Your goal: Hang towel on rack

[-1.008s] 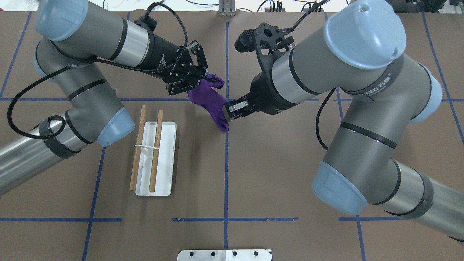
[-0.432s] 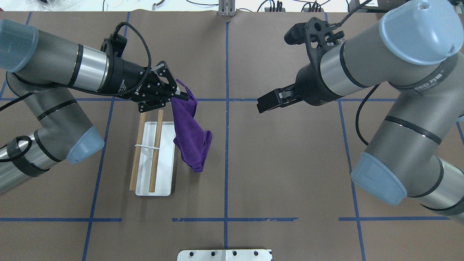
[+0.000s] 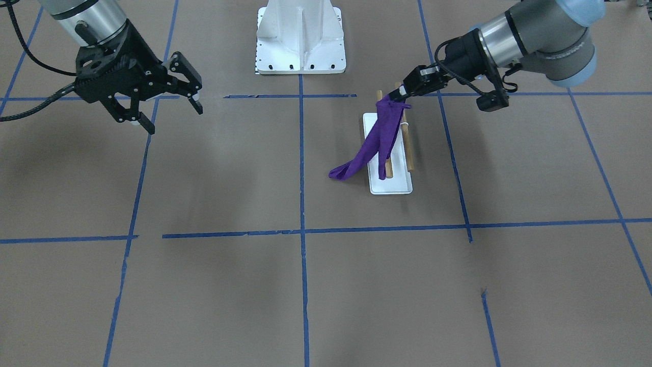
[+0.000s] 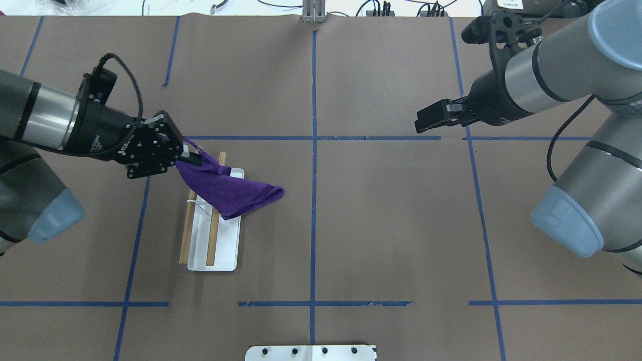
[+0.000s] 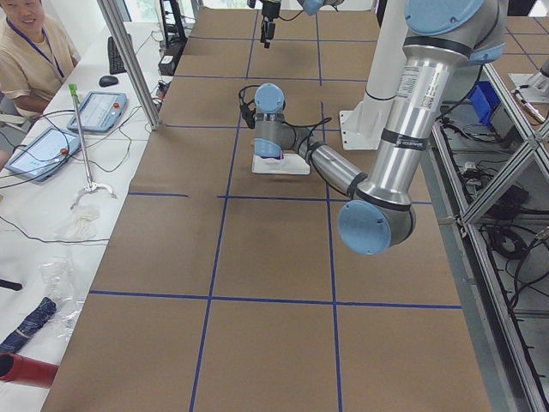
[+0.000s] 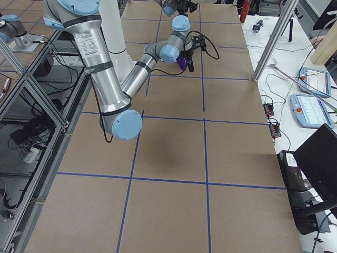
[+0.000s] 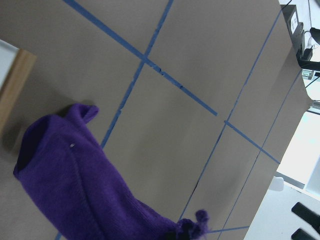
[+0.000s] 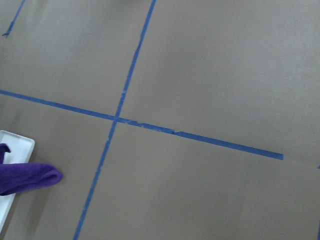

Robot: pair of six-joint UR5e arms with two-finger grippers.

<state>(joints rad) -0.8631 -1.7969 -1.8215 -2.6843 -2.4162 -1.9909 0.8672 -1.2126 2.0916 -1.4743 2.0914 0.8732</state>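
My left gripper (image 4: 193,159) is shut on one corner of the purple towel (image 4: 230,193) and holds it above the far end of the rack. The rack has a flat white base (image 4: 223,253) and two brown rods (image 4: 212,240). The towel trails from the gripper across both rods and past the base's right edge. In the front view the towel (image 3: 379,140) hangs slanted from the left gripper (image 3: 400,95) over the rack base (image 3: 391,186). I cannot tell whether it touches the rods. My right gripper (image 3: 175,117) is open, empty and far off; it also shows in the overhead view (image 4: 426,123).
The large white bolted pedestal (image 3: 300,35) stands at the robot's side of the table. Blue tape lines cross the brown table cover (image 4: 381,220). An operator and tablets sit beyond the table's far edge in the left side view (image 5: 34,51).
My left gripper has carried the towel left, from the table's middle to above the rack. My right gripper, earlier at the towel's lower end, has drawn away to the right.
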